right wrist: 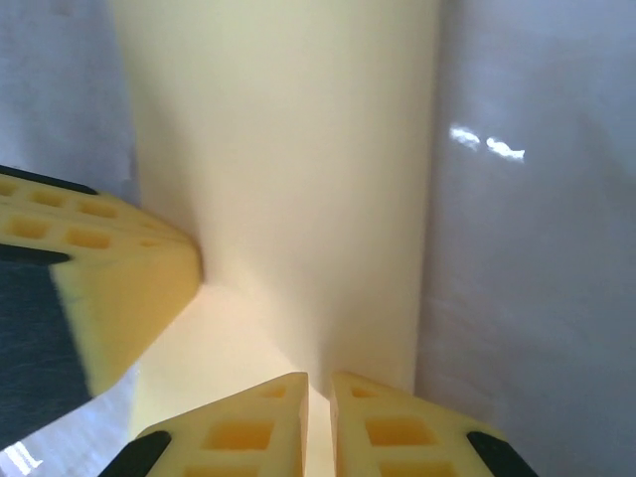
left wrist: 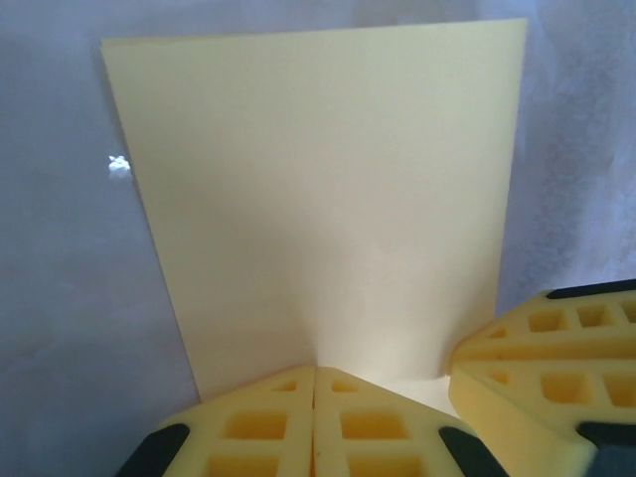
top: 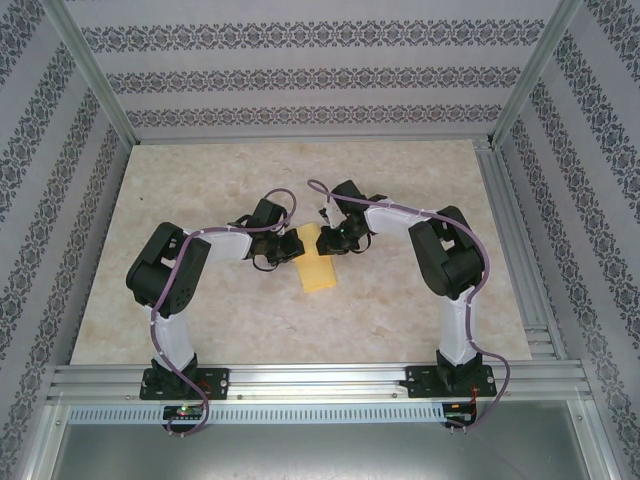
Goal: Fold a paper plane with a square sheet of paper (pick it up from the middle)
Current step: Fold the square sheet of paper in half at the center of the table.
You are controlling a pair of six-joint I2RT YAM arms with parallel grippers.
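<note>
Both hands are down at the middle of the table [top: 200, 310], meeting over the yellow sheet of paper [top: 318, 268]. My left hand [top: 286, 250] comes in from the left and my right hand [top: 336, 240] from the right, both at the sheet's far end. On the left wrist camera the left hand's pads [left wrist: 378, 422] are pressed together on the paper's near edge, and the sheet bends up ahead. On the right wrist camera the right hand is still slightly open at the paper, with the other hand's finger just beside it
</note>
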